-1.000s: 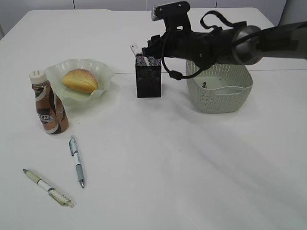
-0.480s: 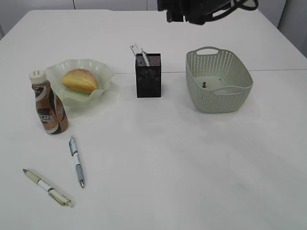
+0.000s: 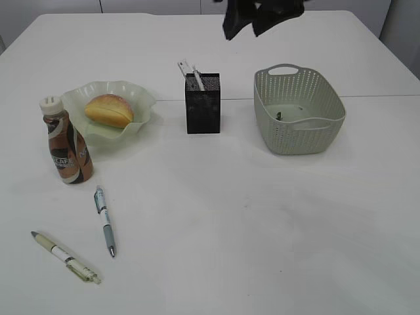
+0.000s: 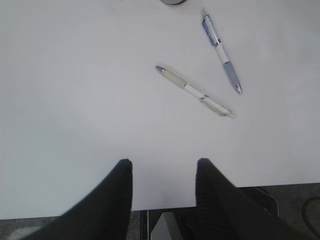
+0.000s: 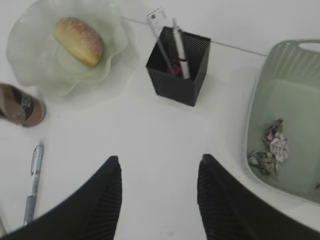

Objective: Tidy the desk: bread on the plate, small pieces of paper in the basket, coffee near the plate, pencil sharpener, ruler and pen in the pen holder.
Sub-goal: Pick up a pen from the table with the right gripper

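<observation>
Now, from the exterior view, we see a white matte table (image 3: 262,216). A golden bread roll (image 3: 109,109) lies in a pale green plate (image 3: 141,102) with a wavy rim. A brown coffee bottle (image 3: 67,143) with a cream cap stands upright just beside the plate. A black mesh pen holder (image 3: 203,104) is at centre, with a white ruler (image 3: 186,69) leaning out of it. To its right sits a pale green perforated basket (image 3: 298,125). Two pens lie near the front left: a blue-grey pen (image 3: 105,221) and a cream pen (image 3: 65,256). A dark arm shape shows at the top edge, well above the holder. The table's front right is open.

From the left wrist view, we see the left gripper (image 4: 162,197) with its dark fingers spread apart and nothing between them, over the table's near edge. Both pens lie ahead of it, well apart from it.

From the right wrist view, we see the right gripper (image 5: 159,197), its ribbed black fingers spread wide and holding nothing, high above bare table. Ahead lie the pen holder, the plate and bread at left, and crumpled paper pieces (image 5: 270,149) inside the basket at right.
</observation>
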